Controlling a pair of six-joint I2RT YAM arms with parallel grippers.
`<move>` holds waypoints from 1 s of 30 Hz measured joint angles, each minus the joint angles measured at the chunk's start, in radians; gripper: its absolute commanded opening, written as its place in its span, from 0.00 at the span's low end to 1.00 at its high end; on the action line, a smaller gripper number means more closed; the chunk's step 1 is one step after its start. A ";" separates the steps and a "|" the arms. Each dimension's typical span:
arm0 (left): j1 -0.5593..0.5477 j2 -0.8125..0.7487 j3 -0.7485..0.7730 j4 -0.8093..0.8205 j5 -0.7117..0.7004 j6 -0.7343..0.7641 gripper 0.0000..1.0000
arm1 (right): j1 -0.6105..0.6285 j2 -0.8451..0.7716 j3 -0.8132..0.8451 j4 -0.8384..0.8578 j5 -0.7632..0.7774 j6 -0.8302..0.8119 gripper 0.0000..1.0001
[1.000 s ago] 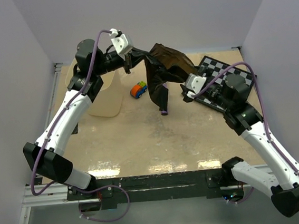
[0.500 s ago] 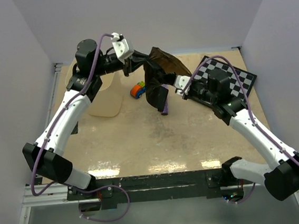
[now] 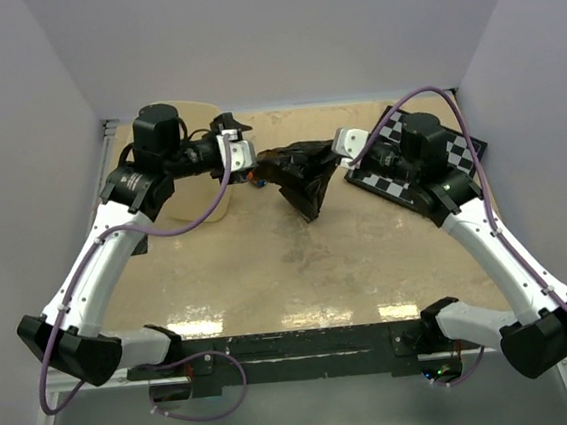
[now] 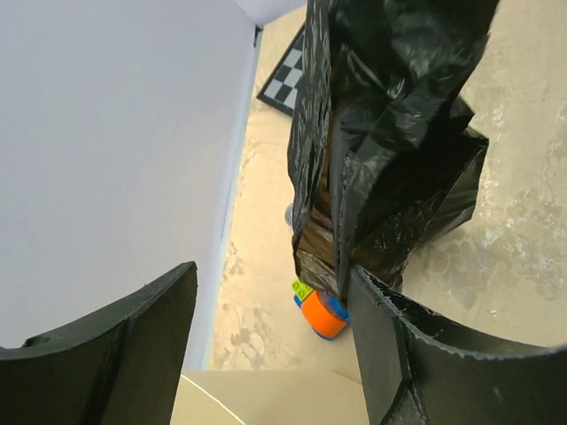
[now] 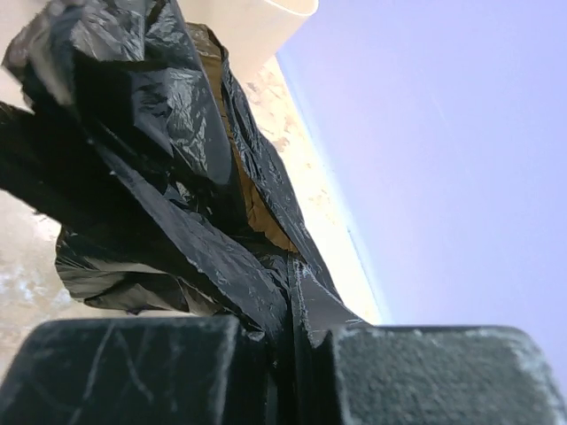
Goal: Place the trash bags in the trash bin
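The trash bag (image 3: 303,178), a dark, glossy, crinkled film, hangs bunched over the middle of the table's far half. My right gripper (image 3: 332,162) is shut on the bag's upper right edge. In the right wrist view the film (image 5: 159,177) is pinched between the shut jaws (image 5: 288,354). My left gripper (image 3: 251,161) stands open just left of the bag. In the left wrist view the bag (image 4: 390,133) brushes the right finger (image 4: 425,354), and nothing is between the fingers (image 4: 270,283). The cream trash bin (image 3: 209,205) stands at the far left, partly hidden by the left arm; its rim (image 4: 275,398) lies under the left gripper.
A small orange and blue toy car (image 4: 323,314) sits on the table between the bin and the bag. A black-and-white chequered board (image 3: 414,160) lies at the far right under the right arm. Walls close in the table on the left, back and right.
The left gripper opened, let go of the bag and dropped lower beside the bin. The right gripper moved in and shut on the bag, which sank from its raised spread into a lower bunch.
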 measured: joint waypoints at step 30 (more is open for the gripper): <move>-0.205 0.248 0.138 0.064 -0.044 0.079 0.00 | 0.000 0.042 0.018 -0.065 -0.080 0.087 0.35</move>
